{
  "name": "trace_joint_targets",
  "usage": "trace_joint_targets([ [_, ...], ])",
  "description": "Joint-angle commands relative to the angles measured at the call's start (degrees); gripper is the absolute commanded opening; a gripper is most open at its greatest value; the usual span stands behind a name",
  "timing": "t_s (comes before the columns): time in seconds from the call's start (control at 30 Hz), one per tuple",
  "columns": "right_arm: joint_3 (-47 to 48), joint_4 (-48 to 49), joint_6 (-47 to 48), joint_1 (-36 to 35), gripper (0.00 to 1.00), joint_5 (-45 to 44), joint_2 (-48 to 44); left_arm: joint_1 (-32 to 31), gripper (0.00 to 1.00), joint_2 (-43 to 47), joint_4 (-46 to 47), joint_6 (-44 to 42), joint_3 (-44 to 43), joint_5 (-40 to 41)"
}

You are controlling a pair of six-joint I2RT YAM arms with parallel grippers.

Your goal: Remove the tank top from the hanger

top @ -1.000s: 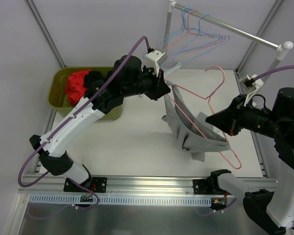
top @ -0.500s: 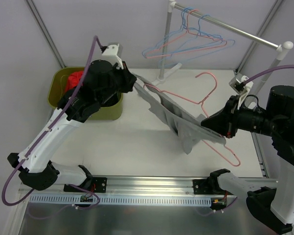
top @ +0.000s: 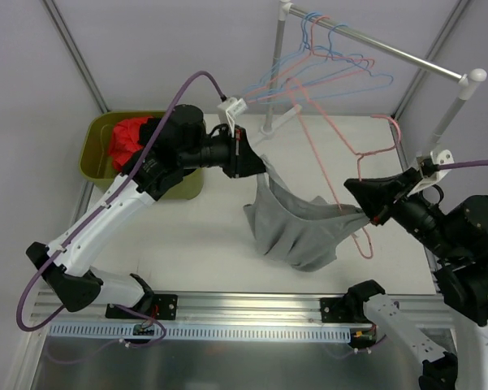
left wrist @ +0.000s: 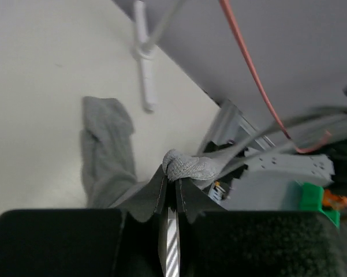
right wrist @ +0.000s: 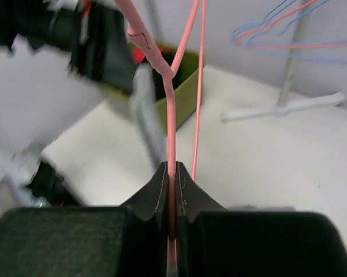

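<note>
Top external view: the gray tank top (top: pixel 296 231) sags between and below both sets of fingers, above the desk (top: pixel 195 236). The left fingers (left wrist: pixel 161 187) pinch 1 bunched strap at their tips. The right fingers (right wrist: pixel 160 187) clamp the pink hanger (right wrist: pixel 170 115) wire, which rises beyond them.

Pale lilac-grey walls (top: pixel 162 49) close in a white table (top: pixel 203 244) under flat, even light. At one o'clock stands a white clothes rail (top: pixel 390 50) — spare blue and pink hangers (top: pixel 334 58) hang on it. At ten o'clock sits an olive bin (top: pixel 93 161); at six, a metal rail (top: pixel 244 302).
</note>
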State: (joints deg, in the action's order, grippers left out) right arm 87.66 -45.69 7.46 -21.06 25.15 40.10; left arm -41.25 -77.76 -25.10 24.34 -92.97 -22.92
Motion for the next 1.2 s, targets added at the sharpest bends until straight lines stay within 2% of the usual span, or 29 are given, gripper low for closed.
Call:
trace_joint_targets([
  [0.0, -9.4, 35.4, -9.6, -0.1, 0.00, -19.0, -4.0, -2.1, 0.00, 2.8, 15.4, 3.4, 7.1, -24.8],
  [0.03, -15.3, 48.3, -12.7, -0.2, 0.00, -20.2, -5.0, -2.9, 0.00, 2.6, 17.6, 4.6, 8.5, -31.1],
  [0.17, -25.1, 77.9, -15.2, -0.1, 0.00, -22.2, -5.9, -7.1, 0.00, -1.0, 19.0, 6.3, 11.7, -40.3],
  [0.23, -24.7, 81.2, -11.6, -0.1, 0.00, -23.9, -4.8, -7.7, 0.00, -3.0, 18.8, 6.6, 13.5, -41.0],
  [0.27, -23.2, 80.3, -9.3, -0.1, 0.00, -24.8, -4.6, -7.7, 0.00, -3.1, 18.5, 6.4, 16.0, -37.2],
  [0.33, -19.8, 72.6, -5.3, -0.2, 0.00, -31.2, -4.9, -7.7, 0.00, -2.2, 16.5, 5.8, 18.3, -30.7],
  [0.37, -13.9, 57.8, -3.4, -0.2, 0.00, -34.3, -4.6, -7.7, 0.00, -1.8, 15.6, 5.8, 20.4, -23.1],
  [0.4, -10.9, 49.9, -2.5, -0.2, 0.00, -39.0, -4.4, -7.7, 0.00, -1.2, 14.8, 5.6, 21.2, -20.5],
  [0.43, -8.5, 36.1, -1.9, -0.1, 0.00, -40.9, -4.1, -7.7, 0.00, -0.9, 12.6, 5.5, 21.8, -17.6],
  [0.53, -3.8, 17.1, -7.3, -0.1, 0.00, -51.5, -3.6, -7.7, 0.00, -0.4, 7.0, 4.5, 22.5, -6.6],
  [0.63, -2.5, 5.6, -14.6, -0.1, 0.00, -57.4, -3.5, -7.7, 0.00, 0.2, 4.1, 3.1, 22.3, 1.8],
  [0.8, 1.0, -4.3, -20.7, -0.2, 0.00, -53.7, 2.2, -7.7, 0.00, 1.3, 0.2, 1.9, 20.5, 8.8],
  [0.9, 1.5, -4.8, -22.5, -0.2, 0.00, -51.3, 4.8, -7.7, 0.00, 1.1, -0.8, 1.0, 18.9, 9.8],
  [1.0, 3.9, -4.3, -20.5, -0.2, 0.00, -53.2, 10.4, -7.7, 0.01, 0.9, -2.1, 0.4, 17.8, 9.6],
  [1.17, 12.1, -1.7, -16.3, 0.3, 0.00, -54.1, 21.4, -7.7, 0.00, 3.0, -3.3, -0.2, 18.5, 9.9],
])
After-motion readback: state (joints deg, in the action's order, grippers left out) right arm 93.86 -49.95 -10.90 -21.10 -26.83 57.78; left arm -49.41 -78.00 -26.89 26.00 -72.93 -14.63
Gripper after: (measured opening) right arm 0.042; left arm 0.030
